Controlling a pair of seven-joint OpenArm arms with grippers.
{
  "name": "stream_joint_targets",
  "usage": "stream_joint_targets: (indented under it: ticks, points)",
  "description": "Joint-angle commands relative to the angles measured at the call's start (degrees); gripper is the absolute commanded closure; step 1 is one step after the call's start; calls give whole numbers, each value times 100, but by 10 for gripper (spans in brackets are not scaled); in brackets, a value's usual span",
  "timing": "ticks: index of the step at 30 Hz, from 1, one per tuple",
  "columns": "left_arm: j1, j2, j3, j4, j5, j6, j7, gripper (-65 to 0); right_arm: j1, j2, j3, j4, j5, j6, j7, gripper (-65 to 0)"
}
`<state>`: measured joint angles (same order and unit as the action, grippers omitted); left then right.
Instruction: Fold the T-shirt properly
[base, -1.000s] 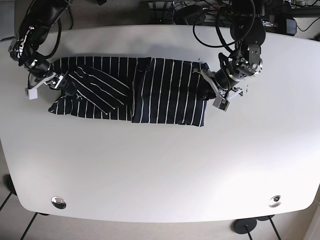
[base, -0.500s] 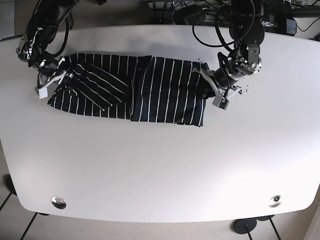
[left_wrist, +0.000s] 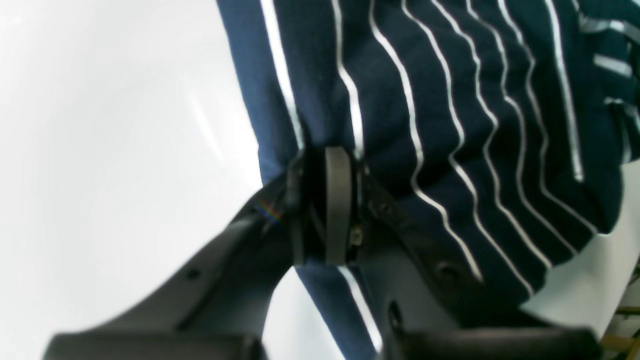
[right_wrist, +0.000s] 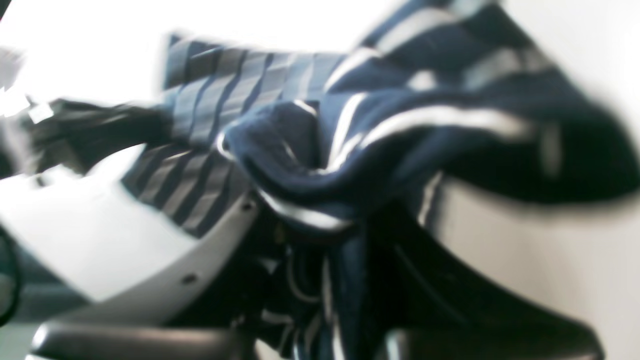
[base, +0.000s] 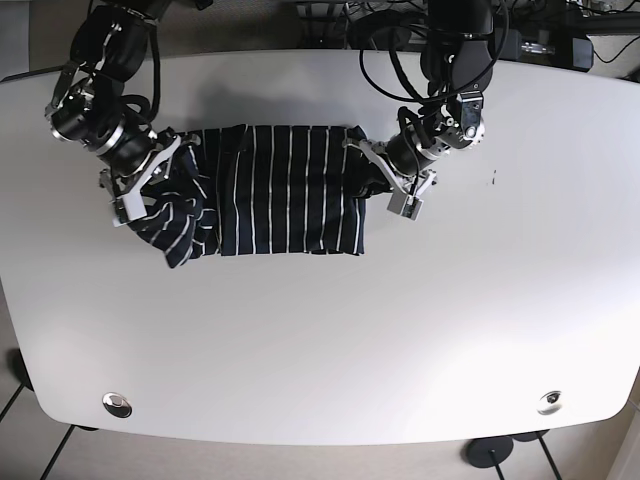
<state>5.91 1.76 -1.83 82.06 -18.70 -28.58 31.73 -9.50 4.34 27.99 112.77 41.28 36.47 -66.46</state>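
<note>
On the left of the base view, the right claw (base: 150, 185) sits at the crumpled end of the navy, white-striped T-shirt (base: 285, 190), on the white surface (base: 320, 340). Its wrist view is badly blurred, but striped cloth is bunched up and draped across the fingers (right_wrist: 210, 260), so it appears to be clamped on a gather of fabric; the pinch point itself cannot be made out for certain. Just beyond that claw, toward the middle of the surface, the shirt hangs in a rumpled fold, then spreads into a flatter block with its stripes running away from the camera. On the far side of that block, to the right in the base view, the left claw (base: 388, 182) meets the opposite edge of the garment. Its wrist view is sharp: the left claw (left_wrist: 327, 200) is drawn narrow with the shirt's edge nipped between its pads (left_wrist: 339, 210), the striped cloth spreading away above and to the right of the tips, bare white surface lying to the left of them. The shirt lies stretched between the two claws, nearer the back edge of the surface than the front.
</note>
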Motion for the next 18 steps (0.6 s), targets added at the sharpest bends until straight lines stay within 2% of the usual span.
stream_joint_targets:
  ticks: [1, 3, 6, 8, 11, 15, 17, 18]
  points:
    - [-103, 101, 29, -167, 186, 40, 296, -38, 154, -122, -254, 121, 105, 32, 118, -17]
    - [-112, 171, 29, -237, 186, 40, 296, -38, 268, -201, -843, 24, 61, 23, 162, -17]
    - [-112, 171, 37, -211, 151, 40, 296, -38, 347, -192, -1423, -275, 61, -372, 523, -17]
    - [-112, 171, 108, -211, 151, 40, 296, -38, 427, -157, -1801, -600, 61, -557, 874, -17]
    - [-95, 171, 125, -202, 151, 40, 296, -36, 638, 107, -2364, -1216, 61, -891, 1252, -19]
    - [-95, 171, 125, -211, 151, 40, 296, -36, 778, 195, -2786, -1506, 61, -1163, 1595, -29]
    - [-95, 171, 125, -202, 142, 40, 296, -36, 945, 230, -3067, -1629, 61, -1427, 1595, -113]
    - [-103, 171, 125, -202, 142, 40, 296, -36, 963, 300, -3225, -1629, 61, -1612, 1595, -190]
